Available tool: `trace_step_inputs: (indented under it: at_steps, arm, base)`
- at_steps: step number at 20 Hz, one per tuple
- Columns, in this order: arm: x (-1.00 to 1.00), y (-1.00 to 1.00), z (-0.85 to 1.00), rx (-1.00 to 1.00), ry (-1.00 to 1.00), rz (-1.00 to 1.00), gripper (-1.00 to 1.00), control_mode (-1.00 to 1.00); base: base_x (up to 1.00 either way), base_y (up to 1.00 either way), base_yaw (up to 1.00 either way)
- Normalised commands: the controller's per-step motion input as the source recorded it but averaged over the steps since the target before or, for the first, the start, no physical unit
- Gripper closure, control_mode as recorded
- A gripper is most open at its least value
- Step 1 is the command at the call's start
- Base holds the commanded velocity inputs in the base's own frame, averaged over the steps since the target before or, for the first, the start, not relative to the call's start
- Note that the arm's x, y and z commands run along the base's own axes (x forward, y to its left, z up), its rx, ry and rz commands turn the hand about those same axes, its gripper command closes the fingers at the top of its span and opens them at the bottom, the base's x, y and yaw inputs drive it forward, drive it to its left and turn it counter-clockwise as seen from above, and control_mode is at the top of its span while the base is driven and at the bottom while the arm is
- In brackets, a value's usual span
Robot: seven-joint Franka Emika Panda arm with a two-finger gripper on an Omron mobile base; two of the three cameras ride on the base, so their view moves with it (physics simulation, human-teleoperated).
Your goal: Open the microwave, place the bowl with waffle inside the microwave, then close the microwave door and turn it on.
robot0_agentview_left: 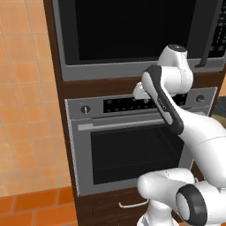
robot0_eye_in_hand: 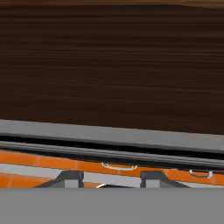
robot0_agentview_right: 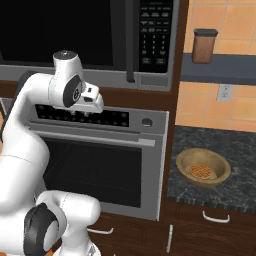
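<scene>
The microwave sits built in at the top, and its black glass microwave door is shut, with the dark vertical handle beside the button panel. The tan bowl with a waffle rests on the dark counter at the right. My gripper hangs pointing down in front of the wood strip below the microwave, left of the handle and far from the bowl. In the hand view my gripper is open, its fingertips apart with nothing between them.
A silver oven with a horizontal bar handle fills the cabinet below the microwave. A brown jar stands on a shelf above the counter. Drawers with pale handles run under the counter. An orange tiled wall lies to the left.
</scene>
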Motion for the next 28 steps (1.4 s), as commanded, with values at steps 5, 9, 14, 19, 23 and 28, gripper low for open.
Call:
trace_step_inputs:
  at_steps: [5,9,14,19,23,28]
  arm:
    - [-0.31,-0.19,0.0,0.01,-0.03,-0.05,-1.0,-1.0]
    - [-0.38,-0.31,0.1,0.09,-0.37,-0.02,-1.0,-1.0]
    - [-0.36,-0.38,0.41,0.01,-0.29,-0.03,-1.0,-1.0]
    - [-0.16,-0.67,0.61,0.0,-0.11,-0.12,-1.0,-1.0]
    - [-0.03,-0.65,0.76,-0.06,-0.07,-0.19,-1.0,-1.0]
    - [-0.09,-0.57,0.67,-0.05,-0.04,-0.18,-1.0,-1.0]
  base:
    - [0.0,0.0,0.0]
    - [0.0,0.0,0.0]
    - [0.0,0.0,0.0]
    - [0.0,0.0,0.0]
    - [0.0,0.0,0.0]
    - [0.0,0.0,0.0]
